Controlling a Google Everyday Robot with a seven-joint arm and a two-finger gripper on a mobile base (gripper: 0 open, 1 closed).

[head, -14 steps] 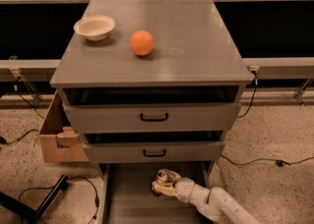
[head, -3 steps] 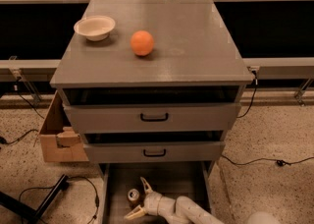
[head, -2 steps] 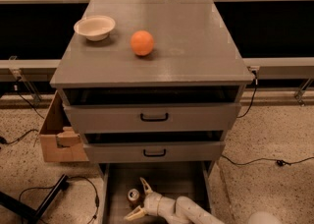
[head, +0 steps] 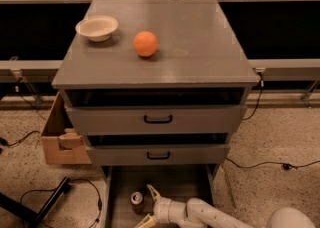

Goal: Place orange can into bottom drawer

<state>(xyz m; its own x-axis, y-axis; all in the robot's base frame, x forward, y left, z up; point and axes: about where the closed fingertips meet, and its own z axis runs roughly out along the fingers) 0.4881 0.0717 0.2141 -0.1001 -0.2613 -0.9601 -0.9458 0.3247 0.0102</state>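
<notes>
The grey table point(head: 200, 57) fills the middle of the view, its top running from the front edge back to a railing. Under the front edge, the two upper drawers point(head: 200, 119) sit slightly ajar, each showing a dark gap above its face. Below them the bottom drawer point(head: 180, 182) is pulled out toward the camera. Its front end is cut off by the lower border, and its back is in shadow under the middle drawer. The robot's pale arm point(head: 210, 214) reaches in from the lower right over the drawer, its base also cut off. A cardboard box point(head: 55, 142) leans at the table's left side.

On the top, a white bowl point(head: 97, 27) sits near the back-left corner. A round orange fruit point(head: 145, 43) lies just to its right, apart from it. The right half of the top is bare grey surface out to the right edge.

The orange can point(head: 137, 201) stands upright on the drawer floor, toward its left wall, with bare floor to its right. The claw point(head: 148, 206) is just right of the can, its fingers spread wide and gripping nothing. Whether a fingertip touches the can is unclear.
</notes>
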